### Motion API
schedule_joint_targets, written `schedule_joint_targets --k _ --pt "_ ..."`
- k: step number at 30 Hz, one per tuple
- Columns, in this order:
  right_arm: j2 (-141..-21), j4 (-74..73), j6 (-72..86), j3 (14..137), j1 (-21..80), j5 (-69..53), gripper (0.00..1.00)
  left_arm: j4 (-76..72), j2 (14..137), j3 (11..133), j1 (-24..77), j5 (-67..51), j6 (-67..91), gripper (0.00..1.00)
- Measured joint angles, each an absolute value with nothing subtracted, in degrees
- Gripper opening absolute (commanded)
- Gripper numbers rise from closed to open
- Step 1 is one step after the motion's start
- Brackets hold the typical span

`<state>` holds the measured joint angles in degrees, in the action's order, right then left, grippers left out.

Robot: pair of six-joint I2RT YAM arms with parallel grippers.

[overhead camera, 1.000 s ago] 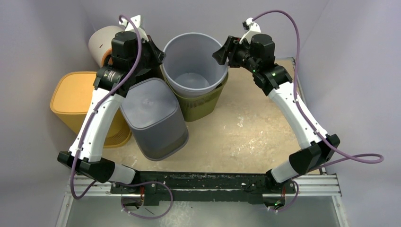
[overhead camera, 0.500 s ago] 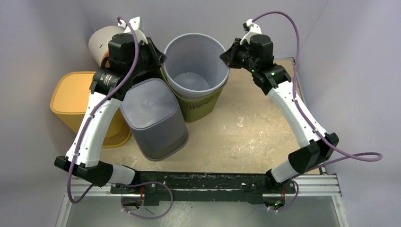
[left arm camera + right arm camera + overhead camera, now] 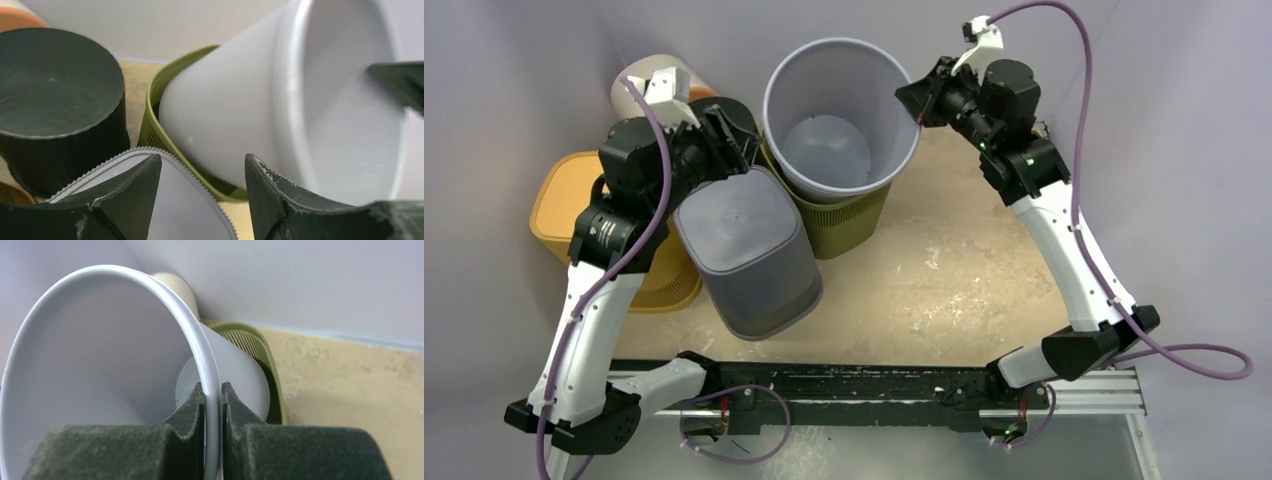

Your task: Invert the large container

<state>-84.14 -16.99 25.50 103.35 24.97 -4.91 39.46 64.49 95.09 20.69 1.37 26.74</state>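
The large container (image 3: 839,110) is a round light-grey bin, open end up and tilted, with its bottom still inside an olive ribbed basket (image 3: 844,225). My right gripper (image 3: 916,100) is shut on its right rim; in the right wrist view the fingers (image 3: 212,387) pinch the thin rim of the container (image 3: 100,350) from both sides. My left gripper (image 3: 742,135) hangs open just left of the bin, touching nothing. In the left wrist view its jaws (image 3: 202,162) stand apart in front of the container's wall (image 3: 225,115).
An upturned grey square bin (image 3: 749,250) lies against the olive basket's left side. A yellow bin (image 3: 574,205) and a white cylinder (image 3: 639,85) stand at the far left. A black round tub (image 3: 55,85) sits near the left gripper. Walls close in behind.
The left gripper opened and pulled back to the left, away from the container. The right gripper shut on the rim and lifted it, tilting the container in the olive basket.
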Motion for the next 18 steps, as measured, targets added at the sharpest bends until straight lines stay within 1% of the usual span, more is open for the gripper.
schedule_joint_targets --k 5,11,16,18 --pt "-81.97 -11.9 25.87 106.02 24.97 -5.52 0.0 40.38 59.96 88.51 20.69 4.03 25.85 0.62" --pt "-79.7 -9.52 25.1 112.14 24.97 -3.68 0.0 41.95 58.5 84.71 20.69 6.17 25.15 0.64" --pt "-74.87 -10.22 20.78 113.25 25.08 5.32 0.0 42.81 56.82 82.87 20.69 7.09 24.36 0.65" --pt "-71.59 -9.72 17.98 110.76 25.08 11.62 0.0 43.13 56.01 82.41 20.69 7.31 24.29 0.65"
